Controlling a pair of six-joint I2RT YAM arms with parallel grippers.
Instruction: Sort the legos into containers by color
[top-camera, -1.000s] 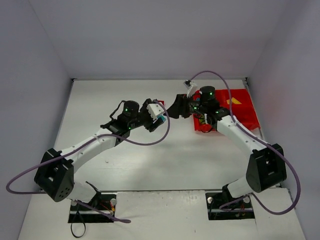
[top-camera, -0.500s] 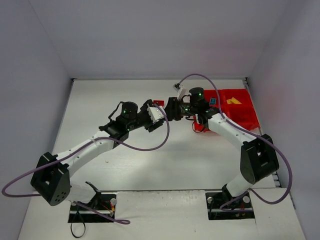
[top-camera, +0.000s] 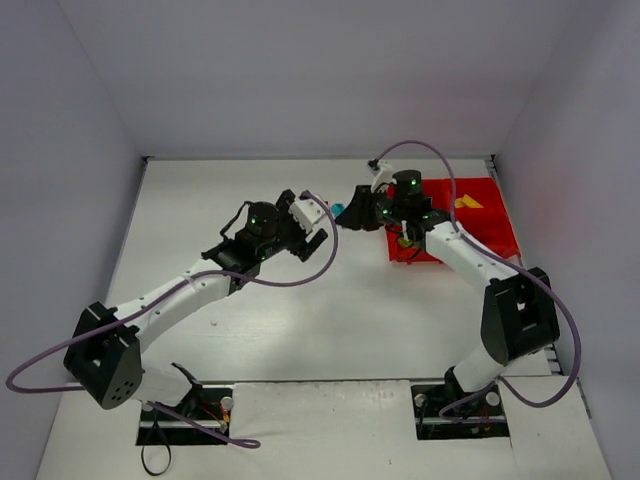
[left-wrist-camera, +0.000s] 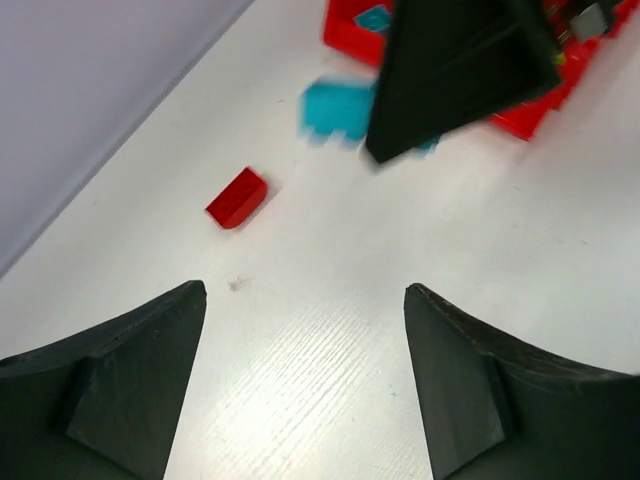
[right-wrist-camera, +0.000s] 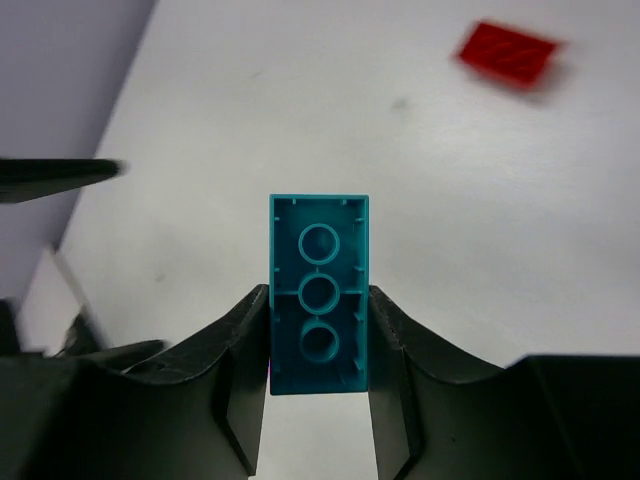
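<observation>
My right gripper (right-wrist-camera: 318, 292) is shut on a cyan lego (right-wrist-camera: 319, 295), held lengthwise with its hollow underside to the camera. In the top view this lego (top-camera: 338, 209) hangs above the table between the two grippers, left of the red tray (top-camera: 495, 238). My left gripper (left-wrist-camera: 305, 292) is open with nothing between its fingers, just left of the right gripper (top-camera: 350, 213). A red lego (left-wrist-camera: 237, 198) lies on the white table ahead of the left gripper. A yellow lego (top-camera: 465, 202) lies in a far compartment of the tray.
The red lego (right-wrist-camera: 508, 52) also shows in the right wrist view, far right. The back wall runs close behind both grippers. A tray corner (left-wrist-camera: 350, 30) shows past the cyan lego (left-wrist-camera: 335, 108). Purple cables loop over both arms.
The cyan lego passed from my left gripper to my right. The right jaws closed on it and the left jaws opened and drew back a little.
</observation>
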